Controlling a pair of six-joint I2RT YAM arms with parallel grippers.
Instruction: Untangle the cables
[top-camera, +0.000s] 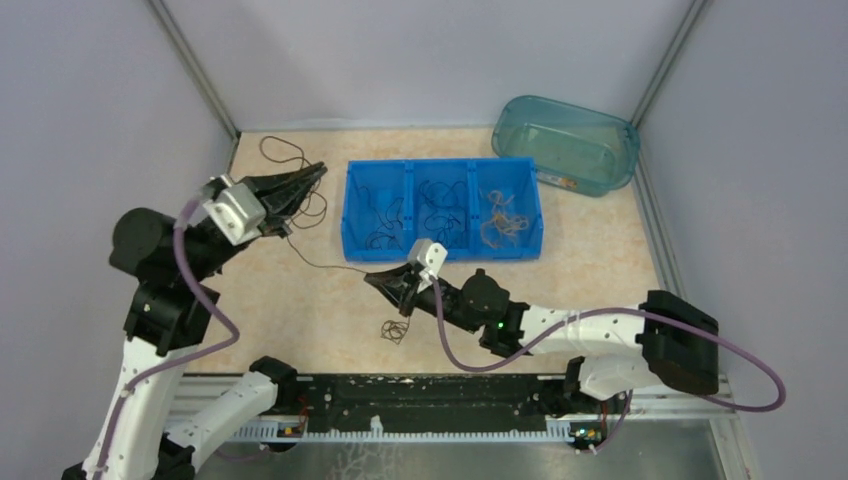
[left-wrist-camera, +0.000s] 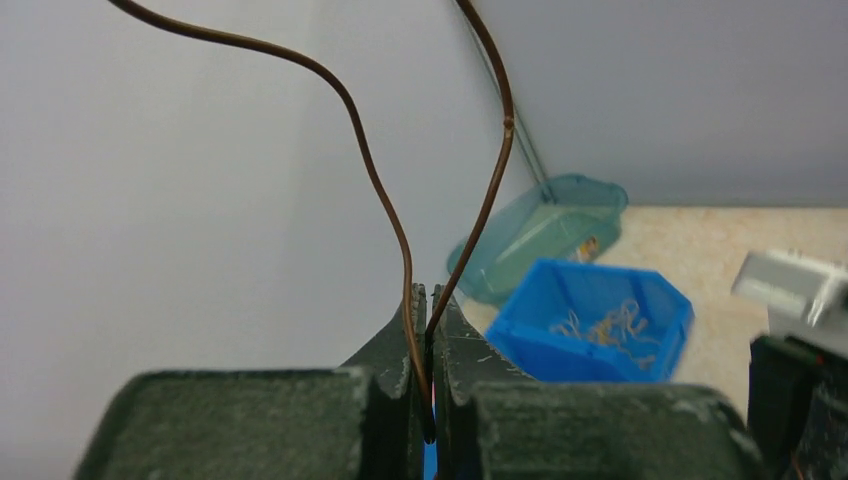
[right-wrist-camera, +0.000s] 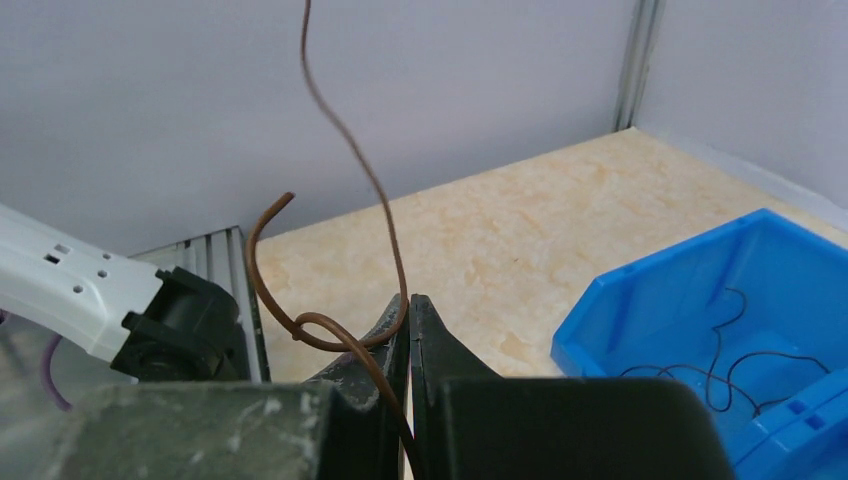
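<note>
Spanning btwn L hand (top-camera: 315, 176) and R hand (top-camera: 372, 281), both clenched on it: thin brown cable (top-camera: 325, 264), loose end curled.

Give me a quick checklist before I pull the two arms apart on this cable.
1. Fingers of the left gripper shut on the brown cable: ok.
2. Fingers of the right gripper shut on a brown cable: ok.
3. Both hold the same cable: cannot tell; a thin strand runs between them in the top view.
4. The loop beside the right fingers undone: not ok.
5. The small tangle apart from both grippers: not ok; it hangs from the right one.
</note>
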